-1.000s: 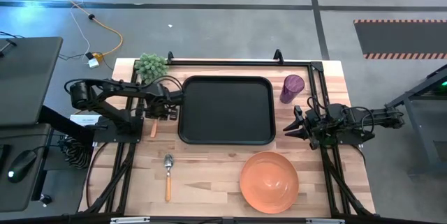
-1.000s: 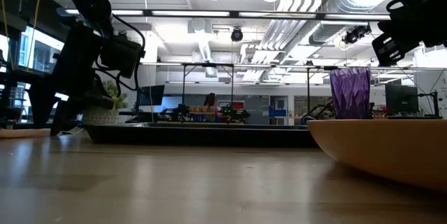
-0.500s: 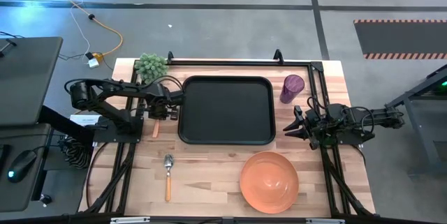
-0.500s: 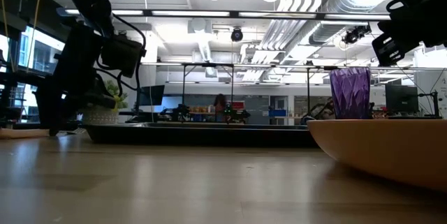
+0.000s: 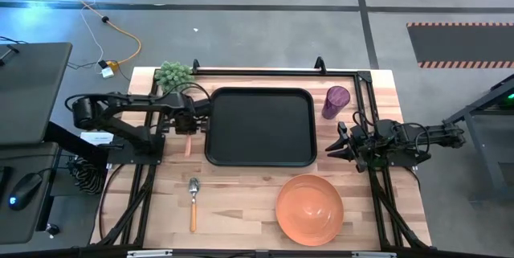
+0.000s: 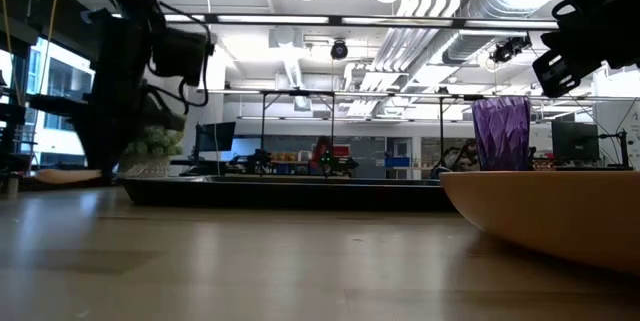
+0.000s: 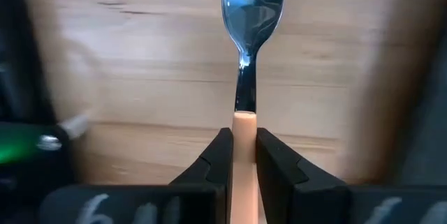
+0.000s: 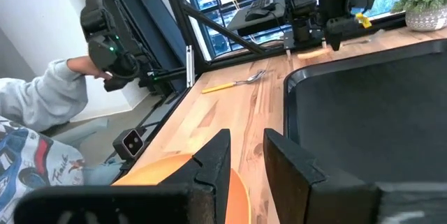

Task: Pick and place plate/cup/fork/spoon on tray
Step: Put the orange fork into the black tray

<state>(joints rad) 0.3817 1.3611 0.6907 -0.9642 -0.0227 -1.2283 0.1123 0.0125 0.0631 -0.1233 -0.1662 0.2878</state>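
The left hand (image 5: 186,124) sits at the left of the overhead frame, just beside the left rim of the tray (image 5: 259,156); half a second ago it was a little lower and further left, so it has moved right and drawn upward in the frame; the wrist view shows why, for the fork (image 7: 246,56) is pinched by its pink handle between the two dark fingers (image 7: 218,160), tines pointing away over bare wood; from above, the handle (image 5: 186,147) now shows a touch nearer the tray than it did; whether the fork is clear of the table or only dragged along it I cannot tell from here.

I take this to mean the grasp has gone home and the carry toward the tray comes next; nothing lies in the tray yet.

The rest waits: the spoon (image 5: 193,202) lies at lower left of the overhead frame, the plate (image 5: 309,208) at lower centre-right, the cup (image 5: 336,101) stands just off the tray's upper right corner; a small potted plant (image 5: 173,75) sits at the table's upper left.

The right hand (image 5: 337,143) hangs right of the tray, unmoved, its fingers a narrow way apart and holding nothing; a person in a grey sleeve (image 8: 49,102) shows beyond the table.
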